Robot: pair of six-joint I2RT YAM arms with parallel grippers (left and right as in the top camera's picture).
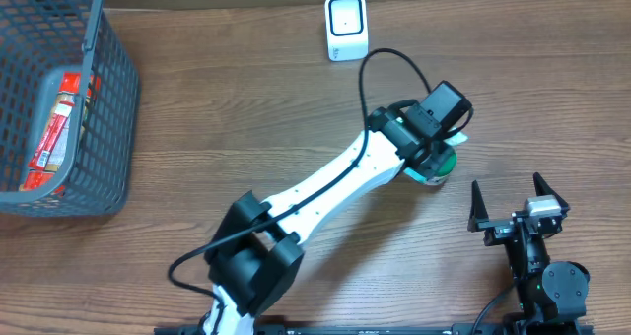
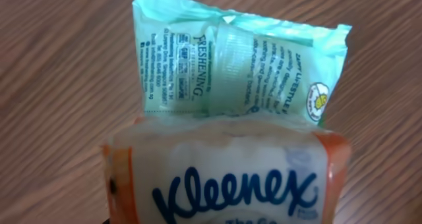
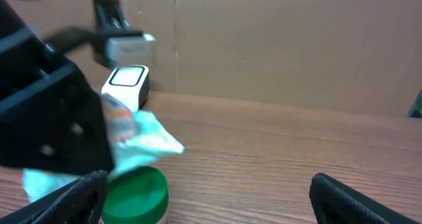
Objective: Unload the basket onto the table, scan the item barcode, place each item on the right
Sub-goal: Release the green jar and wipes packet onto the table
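Note:
A Kleenex tissue pack (image 2: 227, 178) with orange ends fills the bottom of the left wrist view, right between the jaws. A pale green wipes pack (image 2: 237, 69) with small print lies just beyond it, touching it. My left gripper (image 1: 437, 143) is shut on the Kleenex pack just above a green-lidded jar (image 1: 440, 167); its fingers are hidden. In the right wrist view both packs (image 3: 142, 135) stick out from the left gripper above the jar lid (image 3: 135, 191). The white scanner (image 1: 346, 27) stands at the table's far edge. My right gripper (image 1: 509, 190) stands open, holding nothing.
A grey mesh basket (image 1: 108, 99) holding red packets sits at the far left. A black cable (image 1: 389, 59) loops above the left arm between the scanner and the gripper. A brown wall (image 3: 277, 46) rises behind the table.

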